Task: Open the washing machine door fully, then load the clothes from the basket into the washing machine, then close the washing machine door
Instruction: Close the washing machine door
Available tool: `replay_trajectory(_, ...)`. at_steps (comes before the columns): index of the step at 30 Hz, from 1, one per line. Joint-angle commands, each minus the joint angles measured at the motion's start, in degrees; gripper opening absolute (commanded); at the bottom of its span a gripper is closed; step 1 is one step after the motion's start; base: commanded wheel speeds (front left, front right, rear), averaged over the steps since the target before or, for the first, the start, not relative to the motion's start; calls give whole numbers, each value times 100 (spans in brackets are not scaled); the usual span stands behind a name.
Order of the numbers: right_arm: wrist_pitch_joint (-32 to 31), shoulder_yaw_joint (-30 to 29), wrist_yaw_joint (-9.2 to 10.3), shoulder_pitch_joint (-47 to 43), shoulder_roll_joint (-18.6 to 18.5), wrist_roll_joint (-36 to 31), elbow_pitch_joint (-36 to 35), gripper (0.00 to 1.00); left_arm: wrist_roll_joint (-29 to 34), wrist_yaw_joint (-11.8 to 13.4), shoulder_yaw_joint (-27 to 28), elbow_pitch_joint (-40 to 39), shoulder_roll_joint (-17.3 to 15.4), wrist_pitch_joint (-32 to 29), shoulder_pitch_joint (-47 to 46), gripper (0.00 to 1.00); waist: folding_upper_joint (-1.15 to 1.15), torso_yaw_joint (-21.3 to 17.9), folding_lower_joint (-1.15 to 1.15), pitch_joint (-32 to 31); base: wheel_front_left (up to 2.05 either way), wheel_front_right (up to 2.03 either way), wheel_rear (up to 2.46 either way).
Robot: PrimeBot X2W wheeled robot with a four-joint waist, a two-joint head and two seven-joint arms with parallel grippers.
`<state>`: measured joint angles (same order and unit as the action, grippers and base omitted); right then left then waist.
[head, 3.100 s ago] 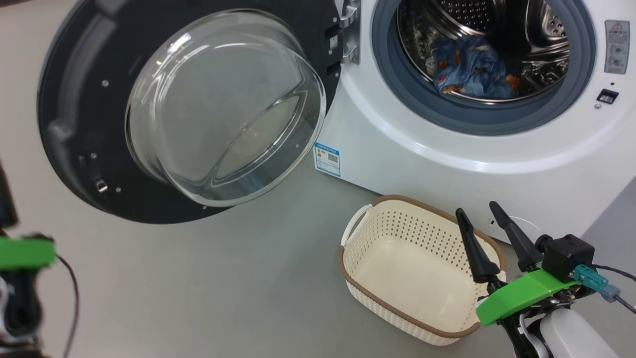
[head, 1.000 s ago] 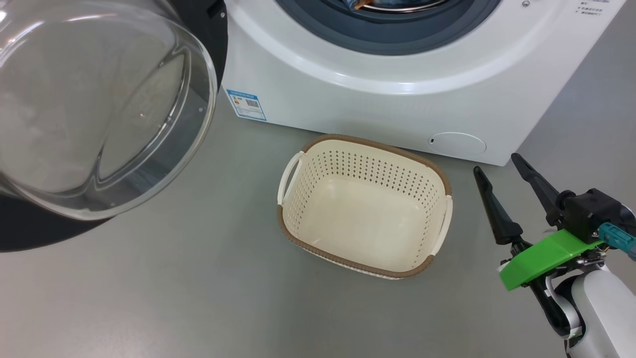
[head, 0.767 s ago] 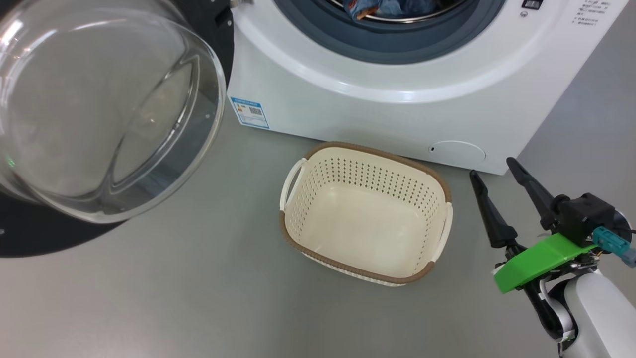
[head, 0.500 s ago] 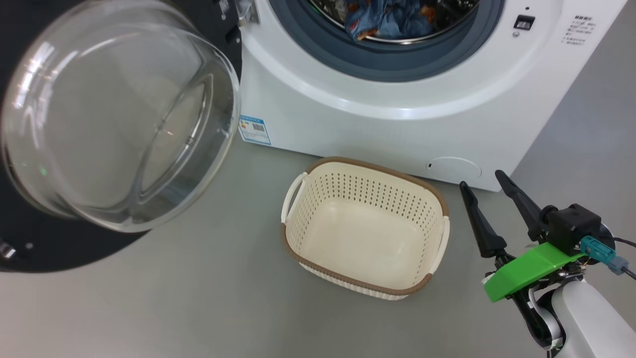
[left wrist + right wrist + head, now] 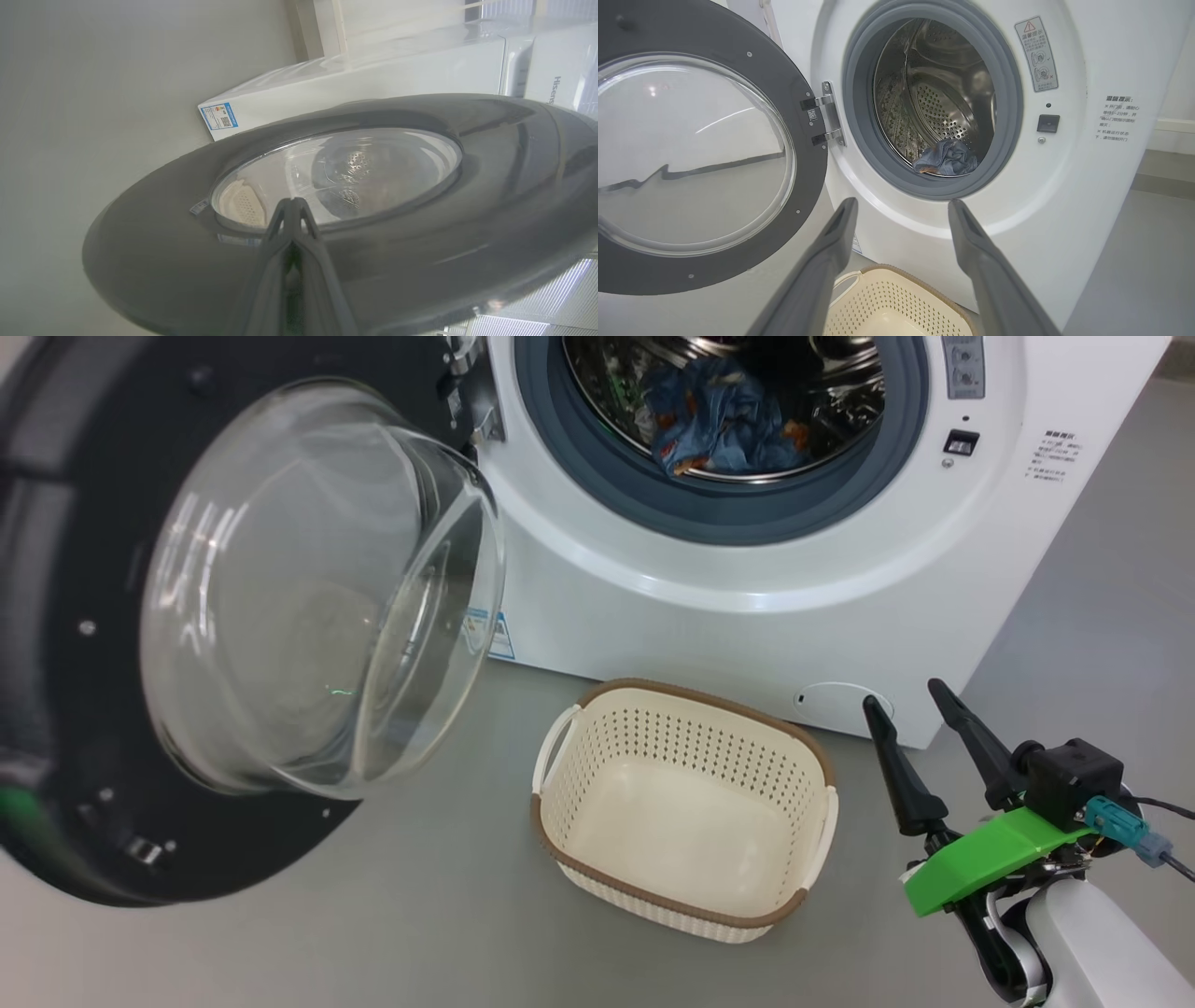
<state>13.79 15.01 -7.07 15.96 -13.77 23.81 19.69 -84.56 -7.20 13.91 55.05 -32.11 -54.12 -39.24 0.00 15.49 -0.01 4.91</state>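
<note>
The robot's right hand (image 5: 904,694) hangs low at the right over the grey floor (image 5: 420,915), its two dark fingers spread wide apart with nothing between them. Just to its left the cream perforated basket (image 5: 691,747) stands on the floor close in front of the washing machine (image 5: 709,635), its bare bottom showing. In the right wrist view the same hand (image 5: 902,201) points at the machine's front, with the basket (image 5: 896,298) below its fingers.

The washing machine door (image 5: 317,597) stands swung wide on its hinge (image 5: 829,116) at the left of the opening, and its clear glass bowl bulges toward the camera. On the door's outer face (image 5: 420,233), the left hand (image 5: 292,201) has its fingers pressed together and grips nothing. Its tip lies over the lower edge of the round window, though whether it touches the door cannot be told.

Beyond, the grey rubber gasket (image 5: 738,513) rings the open steel drum (image 5: 840,392). The clothes (image 5: 724,425), blue fabric with orange-brown print, lie bunched at the bottom of the drum and show as a small heap (image 5: 945,158) just behind the gasket's lower lip. A round service flap (image 5: 840,698) sits low on the machine's white front, behind the basket.
</note>
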Motion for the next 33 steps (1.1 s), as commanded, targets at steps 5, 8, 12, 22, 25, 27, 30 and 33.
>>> replay_trajectory(5, 106, 131, -42, -65, 49, 141, -33, 100, -222, -28, 4, -646, -68, -582, 335, 0, 0, 10, 1, -224, 0, 0, 0)
replay_trajectory(8, 114, 148, -42, -97, 74, 194, -9, 100, -315, -25, -30, -975, 58, -828, 536, 0, 0, -17, 1, -306, 0, 0, 0)
replay_trajectory(12, 118, 102, -42, -152, 96, 230, -73, 100, -432, 77, -85, -1511, 175, -1168, 812, 0, 0, -79, 1, -373, 0, 0, 0)
replay_trajectory(22, 120, -8, -42, -292, 176, 218, -202, 100, -741, 774, -238, -3644, 650, -1725, 1714, 0, 0, -395, 1, -386, 0, 0, 0)
replay_trajectory(25, 120, -17, -42, -303, 210, 205, -223, 100, -684, 955, -314, -4339, 760, -1708, 2000, 0, 0, -561, 1, -394, 0, 0, 0)
replay_trajectory(27, 120, -23, -42, -304, 224, 199, -238, 100, -627, 1057, -352, -4737, 861, -1625, 2152, 0, 0, -686, 1, -395, 0, 0, 0)
replay_trajectory(30, 120, -26, -42, -292, 243, 190, -263, 100, -543, 1213, -421, -5249, 1093, -1430, 2315, 0, 0, -971, 1, -408, 0, 0, 0)
replay_trajectory(33, 120, -32, -42, -298, 249, 188, -277, 100, -526, 1281, -453, -5440, 1211, -1352, 2361, 0, 0, -1213, 1, -406, 0, 0, 0)
